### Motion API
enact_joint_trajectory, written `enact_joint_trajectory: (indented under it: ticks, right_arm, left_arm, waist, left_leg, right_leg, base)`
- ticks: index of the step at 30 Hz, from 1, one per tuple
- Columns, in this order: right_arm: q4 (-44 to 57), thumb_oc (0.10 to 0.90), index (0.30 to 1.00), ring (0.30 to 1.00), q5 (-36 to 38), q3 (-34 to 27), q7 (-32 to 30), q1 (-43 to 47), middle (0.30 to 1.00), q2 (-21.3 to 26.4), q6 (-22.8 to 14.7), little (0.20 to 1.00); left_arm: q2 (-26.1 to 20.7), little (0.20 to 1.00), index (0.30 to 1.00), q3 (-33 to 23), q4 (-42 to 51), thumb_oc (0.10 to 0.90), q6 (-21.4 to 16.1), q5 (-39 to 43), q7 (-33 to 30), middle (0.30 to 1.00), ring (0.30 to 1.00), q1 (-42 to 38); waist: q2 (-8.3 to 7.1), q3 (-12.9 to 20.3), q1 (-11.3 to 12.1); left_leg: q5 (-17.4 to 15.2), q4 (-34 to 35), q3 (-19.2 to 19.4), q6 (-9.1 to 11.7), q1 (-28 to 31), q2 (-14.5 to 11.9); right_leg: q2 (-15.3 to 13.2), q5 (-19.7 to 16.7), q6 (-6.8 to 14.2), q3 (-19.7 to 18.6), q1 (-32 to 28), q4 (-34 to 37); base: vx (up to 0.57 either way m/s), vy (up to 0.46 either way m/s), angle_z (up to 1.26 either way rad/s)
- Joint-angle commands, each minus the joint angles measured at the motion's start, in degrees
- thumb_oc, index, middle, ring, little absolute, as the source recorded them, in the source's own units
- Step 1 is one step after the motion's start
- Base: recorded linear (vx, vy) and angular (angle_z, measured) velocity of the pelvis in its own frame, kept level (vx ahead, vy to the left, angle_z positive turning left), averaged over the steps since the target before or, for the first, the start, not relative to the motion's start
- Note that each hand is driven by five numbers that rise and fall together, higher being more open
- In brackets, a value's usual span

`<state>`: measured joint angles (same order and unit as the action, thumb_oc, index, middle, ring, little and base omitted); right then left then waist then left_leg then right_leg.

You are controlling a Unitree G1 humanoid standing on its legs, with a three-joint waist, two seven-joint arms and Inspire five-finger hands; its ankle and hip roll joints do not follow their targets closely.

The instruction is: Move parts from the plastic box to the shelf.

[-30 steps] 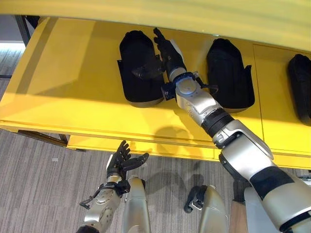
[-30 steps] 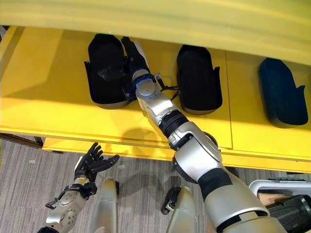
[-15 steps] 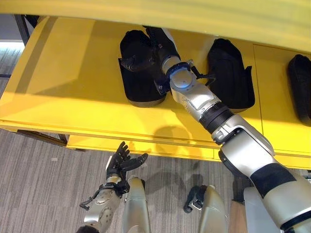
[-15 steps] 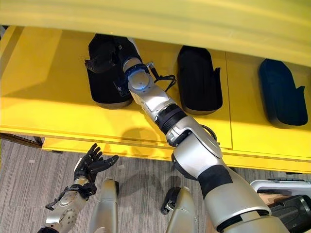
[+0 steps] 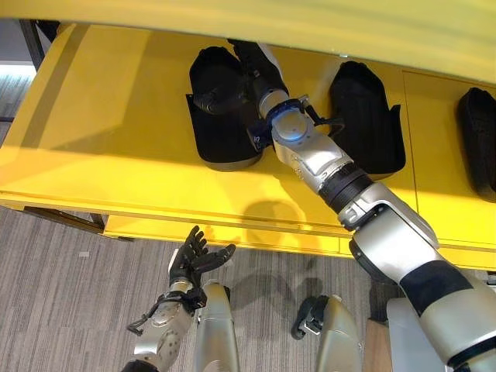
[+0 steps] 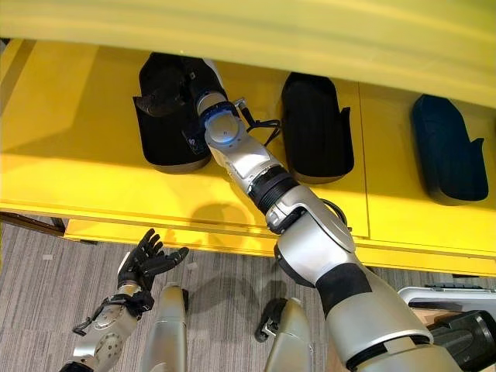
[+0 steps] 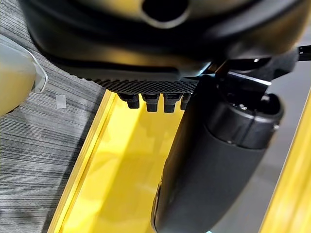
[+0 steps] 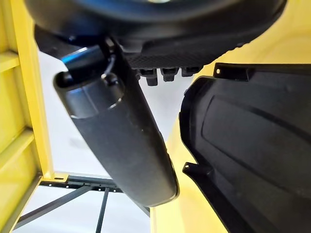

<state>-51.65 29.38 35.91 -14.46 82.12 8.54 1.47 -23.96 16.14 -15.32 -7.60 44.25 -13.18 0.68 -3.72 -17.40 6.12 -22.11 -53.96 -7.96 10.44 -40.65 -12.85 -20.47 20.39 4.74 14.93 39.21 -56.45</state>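
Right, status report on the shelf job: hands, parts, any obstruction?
Right hand open, over the leftmost black part on the yellow shelf. Left hand open, low over the floor. Two more black parts alongside. Nothing blocking.

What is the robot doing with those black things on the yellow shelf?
The robot is reaching its right hand over the leftmost black part on the yellow shelf. Its fingers are open and do not grip the part. Two more black parts lie on the shelf, a middle part and a far right part. The left hand hangs open below the shelf's front edge, above the grey floor, holding nothing.
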Motion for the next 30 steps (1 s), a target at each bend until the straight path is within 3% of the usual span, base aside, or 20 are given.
enact_joint_trajectory:
  ticks: [1, 5, 11, 30]
  right_arm:
    - [-0.45, 0.9, 1.0, 1.0, -1.51, -1.24, -1.22, 11.26, 1.0, 0.72, -6.42, 1.0]
    - [1.62, 0.9, 1.0, 1.0, -1.55, -2.02, -1.5, 9.68, 1.0, 2.31, -6.67, 1.0]
    - [9.92, 0.9, 1.0, 1.0, 10.54, -4.73, -0.37, 4.36, 1.0, -0.11, -9.81, 1.0]
    - [9.79, 0.9, 1.0, 1.0, 19.87, -8.9, -1.23, -0.03, 1.0, -5.58, -10.96, 1.0]
  left_arm:
    - [-4.26, 1.0, 1.0, 1.46, 3.67, 0.9, -5.32, -0.32, 0.47, 1.0, 1.0, -2.66]
    - [-3.81, 1.0, 1.0, 1.15, 3.47, 0.9, -5.37, -0.17, 0.2, 1.0, 1.0, -2.62]
    - [-3.08, 1.0, 1.0, 1.39, 3.02, 0.9, -4.58, 0.25, -0.62, 1.0, 1.0, -2.86]
    - [-2.75, 1.0, 1.0, 3.0, 3.56, 0.9, -3.87, 0.71, -1.42, 1.0, 1.0, -3.93]
  waist:
    - [-1.74, 1.67, 0.12]
    - [-1.52, 1.25, -0.19]
    - [-1.56, 0.58, -0.98]
    - [-0.95, 0.01, -0.74]
  left_leg:
    - [2.9, 0.0, -0.28, -3.62, -2.53, 1.54]
    - [2.97, -0.13, -0.1, -3.73, -2.63, 1.49]
    - [2.9, -0.41, 0.46, -3.67, -2.64, 1.12]
    - [2.99, -0.85, 0.28, -3.87, -3.3, 1.42]
  right_leg:
    - [-0.08, 0.93, 2.36, -4.88, -4.58, 1.29]
    - [0.02, 0.84, 2.42, -5.14, -4.3, 1.12]
    - [-0.1, 1.0, 2.32, -5.47, -3.96, 0.86]
    - [-0.18, 1.41, 2.07, -5.72, -3.52, 0.22]
  base:
    - [0.0, 0.0, 0.0]
    - [0.0, 0.0, 0.0]
    - [0.0, 0.0, -0.02]
    - [0.0, 0.0, 0.0]
